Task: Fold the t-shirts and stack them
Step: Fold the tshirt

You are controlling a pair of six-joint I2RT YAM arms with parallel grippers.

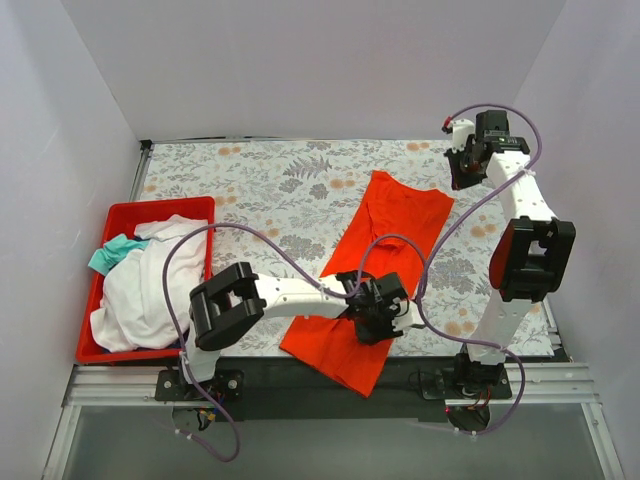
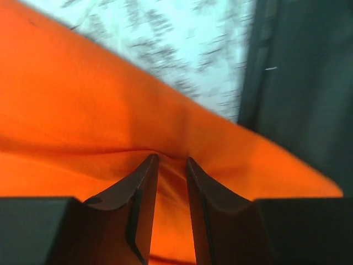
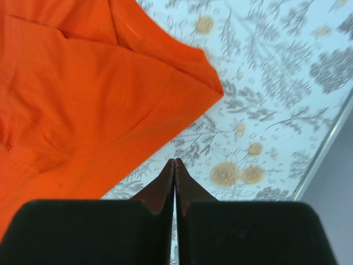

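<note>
The left tool [image 2: 171, 159] is partly open around a raised fold of the orange shirt [image 2: 83, 110]. Its two dark fingers [image 2: 143, 187] stand close together with a thin strip of orange cloth between them, and creases in the cloth run in toward the tips. From above, this left tool [image 1: 375, 310] sits low over the near part of the orange shirt [image 1: 395, 230], close to the front edge of the counter [image 1: 260, 190], which has a pale floral cover. The shirt lies as a long slanted band, from the far middle right of the counter down toward the near middle, and its lowest corner hangs over the front edge. The right tool [image 3: 175, 163] has its fingers pressed together with nothing between them. It hangs above bare counter just beside a corner of the orange shirt [image 3: 83, 99], not touching it. Seen from above, the right tool [image 1: 465, 165] is raised near the far right corner. At the left side of the counter stands a red bin [image 1: 120, 215] holding bundled white shirts [image 1: 150, 290], their number unclear, and a bit of teal shirt [image 1: 115, 252].
</note>
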